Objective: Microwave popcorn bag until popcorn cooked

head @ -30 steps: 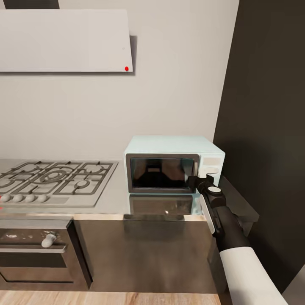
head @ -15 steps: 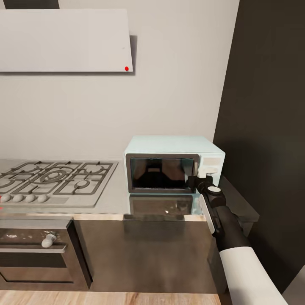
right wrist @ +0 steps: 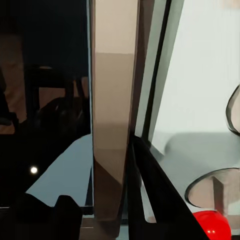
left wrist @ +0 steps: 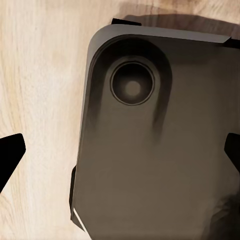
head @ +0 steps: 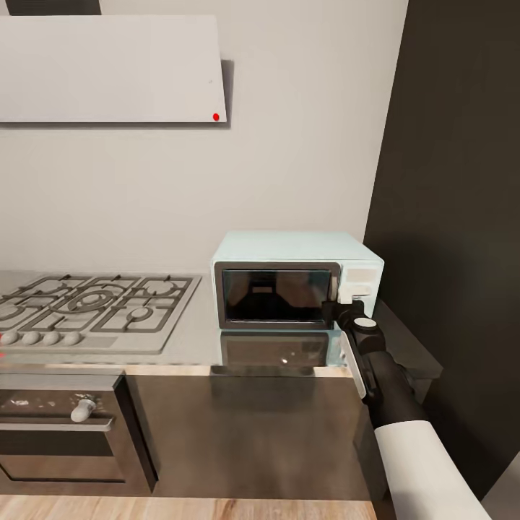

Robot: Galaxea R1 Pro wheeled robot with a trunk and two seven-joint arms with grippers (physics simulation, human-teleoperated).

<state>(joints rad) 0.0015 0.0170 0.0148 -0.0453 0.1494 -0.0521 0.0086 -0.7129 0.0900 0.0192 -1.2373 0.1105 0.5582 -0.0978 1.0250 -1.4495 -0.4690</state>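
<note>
On the countertop (head: 274,404), microwave (head: 292,278) door facing robot, right claw (head: 334,309) at door edge

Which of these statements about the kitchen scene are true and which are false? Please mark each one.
1. The microwave stands to the right of the gas hob. True.
2. The microwave door is wide open. False: in the head view the black glass door sits closed or nearly closed against the box.
3. The right gripper is at the right edge of the microwave door. True.
4. A popcorn bag stands on the countertop in front of the microwave. False: no bag is seen there in the head view.
5. The oven is below the gas hob. True.
6. The wall panel above the hob carries a green dot. False: the dot is red.
</note>
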